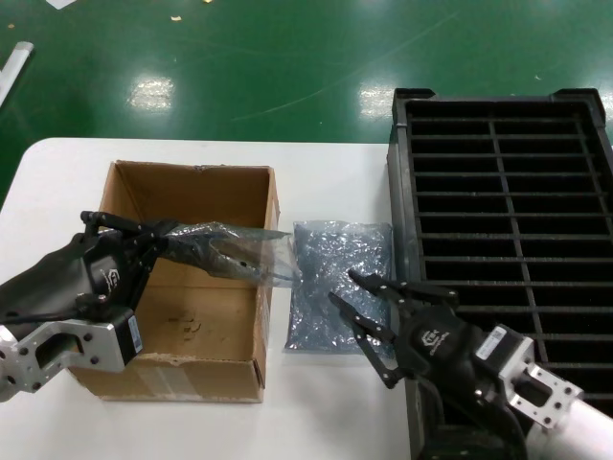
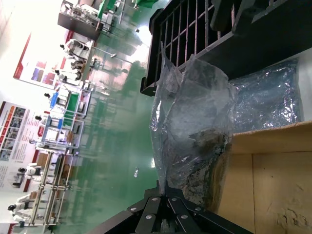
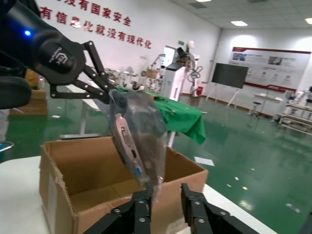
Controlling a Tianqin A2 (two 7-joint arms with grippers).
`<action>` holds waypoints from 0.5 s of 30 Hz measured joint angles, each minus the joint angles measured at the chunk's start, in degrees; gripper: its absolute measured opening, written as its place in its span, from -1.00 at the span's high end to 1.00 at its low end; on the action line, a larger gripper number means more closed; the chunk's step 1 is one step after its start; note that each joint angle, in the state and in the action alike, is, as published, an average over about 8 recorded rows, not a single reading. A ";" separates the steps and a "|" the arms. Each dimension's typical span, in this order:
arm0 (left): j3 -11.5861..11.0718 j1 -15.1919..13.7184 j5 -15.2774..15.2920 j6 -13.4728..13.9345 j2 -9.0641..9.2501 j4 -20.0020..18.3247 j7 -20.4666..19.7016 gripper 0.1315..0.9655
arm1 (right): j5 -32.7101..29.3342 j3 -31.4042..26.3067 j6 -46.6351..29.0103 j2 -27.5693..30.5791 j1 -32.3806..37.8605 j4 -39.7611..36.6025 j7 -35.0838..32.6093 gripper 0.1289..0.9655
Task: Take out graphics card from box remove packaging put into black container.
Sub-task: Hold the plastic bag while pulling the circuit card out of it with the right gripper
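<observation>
Above box (image 1: pixel 182 278), centre-left of head view: left gripper (image 1: pixel 158 240) clamped on bagged graphics card (image 1: pixel 225 251), lifted clear. Right gripper (image 1: pixel 369 311) partly open, lower right, beside black container (image 1: pixel 498 240). Packaging (image 3: pixel 139 131) likely slippery, crinkly; card stiff, fragile. Pinch loose bag end.

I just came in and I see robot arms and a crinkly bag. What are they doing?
The left gripper is holding a graphics card, still inside its shiny plastic packaging, up over the open cardboard box. The right gripper is open and sits close to the free end of the bag, above another empty bag lying flat on the white table. The black container with its long slots waits beside the right arm; no card is visible in it.
</observation>
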 joint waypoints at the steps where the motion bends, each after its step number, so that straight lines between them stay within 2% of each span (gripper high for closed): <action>1: 0.00 0.00 0.00 0.00 0.00 0.00 0.00 0.98 | -0.18 -0.39 -0.15 0.01 0.51 -0.22 0.32 0.53; 5: 0.00 0.00 0.00 0.00 0.00 0.00 0.00 0.98 | -1.02 -2.02 -0.48 -0.19 2.61 -1.02 2.01 0.71; 15: 0.00 0.00 0.00 0.00 0.00 0.00 0.00 0.98 | -3.29 -5.83 -1.12 -1.84 8.25 -3.84 5.70 0.93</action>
